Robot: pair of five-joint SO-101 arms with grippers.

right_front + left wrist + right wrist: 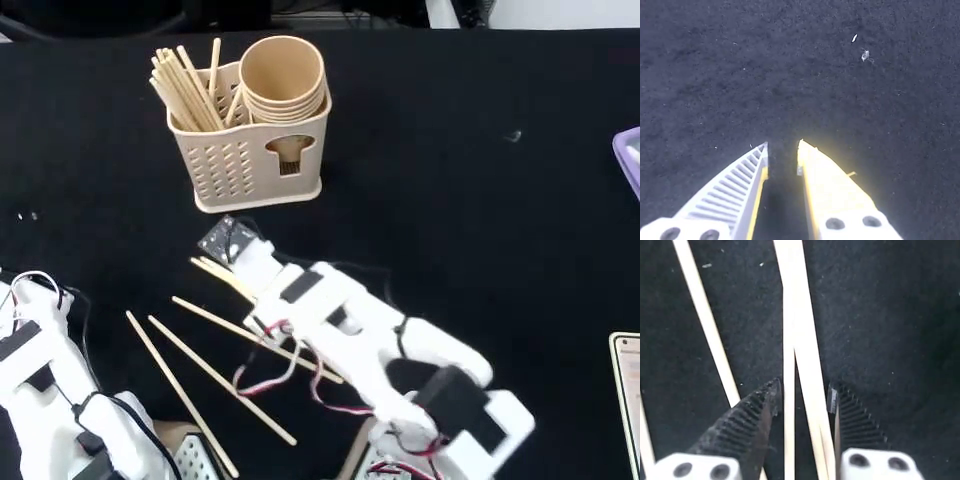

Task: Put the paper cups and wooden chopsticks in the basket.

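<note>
The beige slotted basket stands at the back of the black table. It holds a bundle of wooden chopsticks and a stack of paper cups. Three loose chopsticks lie slanted in front of it. My right gripper is low over a further pair of chopsticks. Seen from the right wrist, that gripper is open and straddles the pair, with two more sticks lying beside it. My left gripper hovers over bare cloth, slightly open and holding nothing. The left arm is at the near left corner.
A purple object pokes in at the right edge, and a white card lies lower on that edge. Small white specks dot the cloth near the left gripper. The table's right half offers free room.
</note>
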